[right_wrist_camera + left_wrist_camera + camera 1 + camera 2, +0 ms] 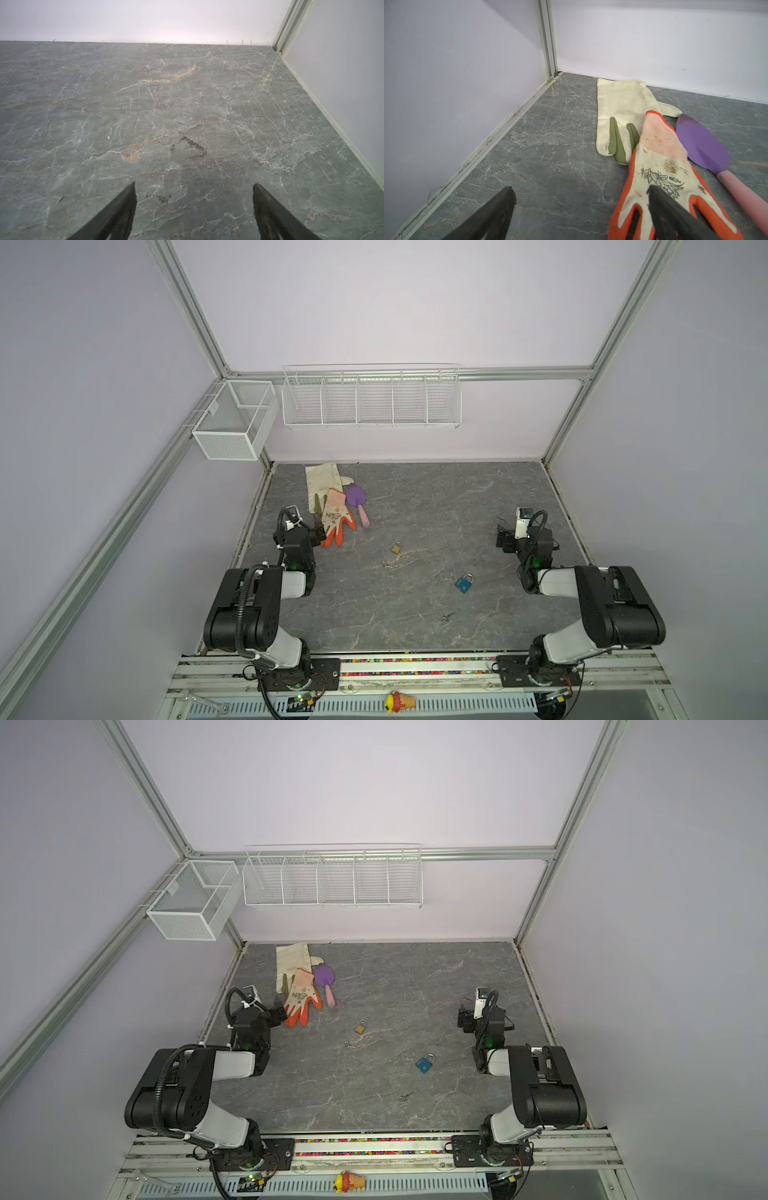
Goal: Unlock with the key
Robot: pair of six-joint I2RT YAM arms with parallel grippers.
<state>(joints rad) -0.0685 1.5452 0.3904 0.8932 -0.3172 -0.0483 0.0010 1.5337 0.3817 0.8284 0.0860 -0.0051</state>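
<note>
Status: Both Grippers Open and Empty, Padlocks and Keys on Tabletop

**Left gripper** (581, 190): the jaws are spread wide with nothing between them. The unit sits low at the left side of the grey marbled tabletop (415, 614), just beside the fingertips of the orange-and-white work glove (660, 174). In the left wrist view one finger (675, 214) overlaps that glove. Contact cannot be confirmed.

**Right gripper** (194, 185): the jaws are spread wide with nothing between them. The unit sits low over bare tabletop at the right side, well apart from every loose item.

**Brass padlock** (396, 548): lies near the centre of the tabletop in both top views. The first small key (387, 564) lies near it on the side facing the arm bases, not touching it.

**Blue padlock** (464, 584): lies right of centre, nearer the right arm. The second small key (448, 617) lies closer to the front edge, apart from this lock.

Both keys are too small to show detail. Whether either shackle is latched cannot be told.

**Other items:**
- The cream canvas glove (620, 108) lies flat near the back-left corner, partly under the cuff of the orange-and-white work glove.
- The purple trowel (702, 141), with its pink handle, lies just beside the same glove.
- The mesh basket (232, 423) and the divided wire rack (372, 400) hang on the frame above the tabletop.
</note>
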